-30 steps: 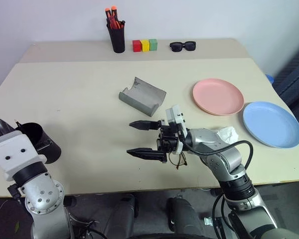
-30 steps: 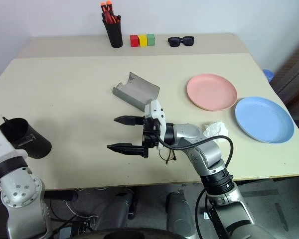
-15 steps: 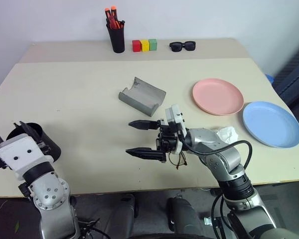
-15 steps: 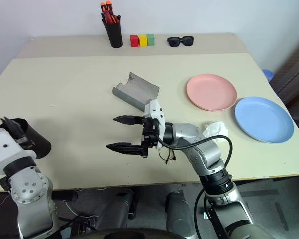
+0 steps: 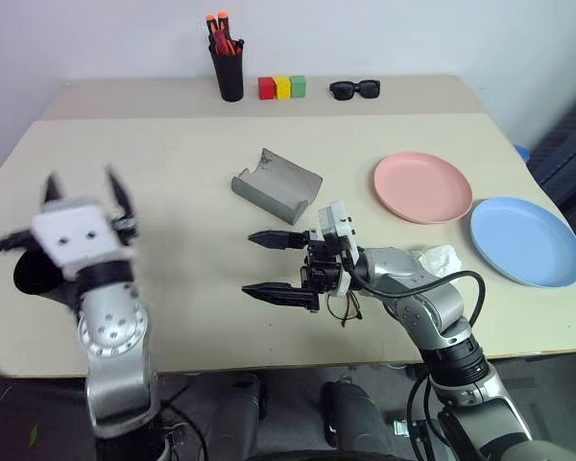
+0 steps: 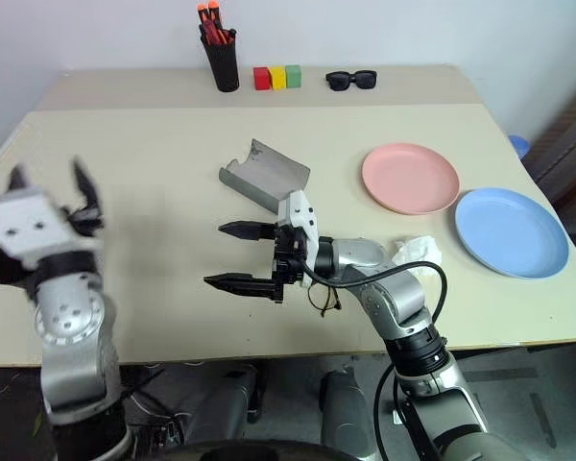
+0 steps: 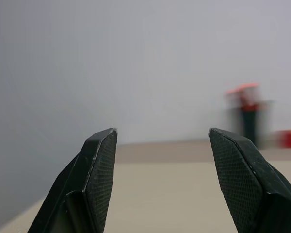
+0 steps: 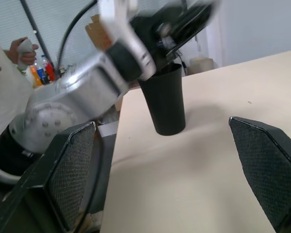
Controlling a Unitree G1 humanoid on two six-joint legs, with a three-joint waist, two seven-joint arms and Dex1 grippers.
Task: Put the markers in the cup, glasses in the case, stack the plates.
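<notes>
- Your left gripper (image 5: 82, 188) is raised over the near left part of the table (image 5: 173, 163), blurred, its two black fingers spread apart with nothing between them (the left wrist view looks across the table between them toward the far wall).
- Your right gripper (image 5: 274, 264) hangs above the middle of the table, pointing toward your left, fingers released wide and empty.
- The cup (image 8: 165, 102) stands upright near the left edge, largely behind your left arm in the head views; its dark rim (image 5: 34, 274) peeks out beside that arm. You cannot tell from these pictures what lies inside it.
- The glasses (image 5: 344, 307) lie on the table just under your right wrist, partly covered by it.
- The case (image 5: 275, 184) lies open beyond your right gripper, its hollow facing up, apart from the glasses.
- The pink plate (image 5: 421, 186) and the blue plate (image 5: 525, 240) lie side by side on the right, close together and not stacked.
- A crumpled white tissue (image 5: 437, 259) sits beside your right forearm, near the plates.
- At the far edge stand a pen holder (image 5: 230, 69) with orange-capped pens, three coloured blocks (image 5: 281, 87), and black sunglasses (image 5: 353, 89).
- A person's hand (image 8: 20, 48) shows in the right wrist view, holding a white object.
</notes>
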